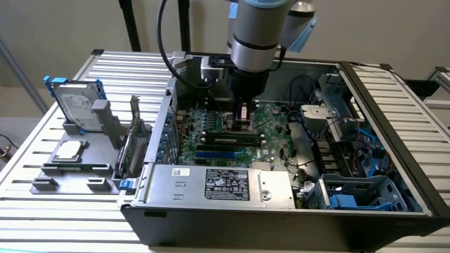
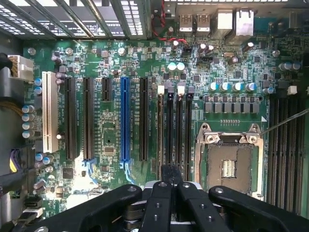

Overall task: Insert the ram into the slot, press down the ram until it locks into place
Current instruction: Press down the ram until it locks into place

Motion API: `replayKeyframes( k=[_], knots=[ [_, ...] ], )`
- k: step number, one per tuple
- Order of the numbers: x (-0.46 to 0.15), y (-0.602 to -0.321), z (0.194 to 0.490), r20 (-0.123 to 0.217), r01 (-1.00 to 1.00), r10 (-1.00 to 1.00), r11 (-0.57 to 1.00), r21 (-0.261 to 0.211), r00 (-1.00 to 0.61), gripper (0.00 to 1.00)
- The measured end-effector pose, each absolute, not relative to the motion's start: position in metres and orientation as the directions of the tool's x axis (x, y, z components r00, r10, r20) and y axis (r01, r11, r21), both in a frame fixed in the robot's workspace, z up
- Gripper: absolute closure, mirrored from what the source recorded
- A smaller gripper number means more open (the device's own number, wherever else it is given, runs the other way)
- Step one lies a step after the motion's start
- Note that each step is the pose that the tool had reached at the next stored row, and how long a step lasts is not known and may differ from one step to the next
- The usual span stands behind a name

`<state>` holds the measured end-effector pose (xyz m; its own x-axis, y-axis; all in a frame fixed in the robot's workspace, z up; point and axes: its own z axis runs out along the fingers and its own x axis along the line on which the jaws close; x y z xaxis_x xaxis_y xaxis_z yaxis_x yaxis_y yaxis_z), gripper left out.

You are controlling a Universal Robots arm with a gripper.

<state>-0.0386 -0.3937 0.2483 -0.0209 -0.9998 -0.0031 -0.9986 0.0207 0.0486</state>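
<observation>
The ram [image 1: 231,141] lies lengthwise in the slot [image 1: 199,139], seen in the exterior view at about 6 o'clock from the pincer [image 1: 243,125] and close to it. The pincer [image 2: 171,176] is fully closed, its dark fingers pressed together with nothing visible between them. It hangs low over the green board [image 1: 271,118]; whether it touches the board I cannot tell. In the wrist view a row of long black slots [image 2: 169,125] and the square chip socket [image 2: 227,164] sit just beside the fingertips. Further out at 6 o'clock are a blue slot [image 1: 214,154] and the silver power box [image 1: 218,184]. Well apart at 9 o'clock, a hard drive [image 1: 76,107] stands in a grey holder [image 1: 105,118].
</observation>
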Motion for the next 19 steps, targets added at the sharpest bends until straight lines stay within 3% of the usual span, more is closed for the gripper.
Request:
replayKeyframes(
  k=[19],
  knots=[
    [-0.038, -0.400, 0.237, -0.030, -0.998, -0.999, 0.019, 0.053, -0.021, 0.90]
  ],
)
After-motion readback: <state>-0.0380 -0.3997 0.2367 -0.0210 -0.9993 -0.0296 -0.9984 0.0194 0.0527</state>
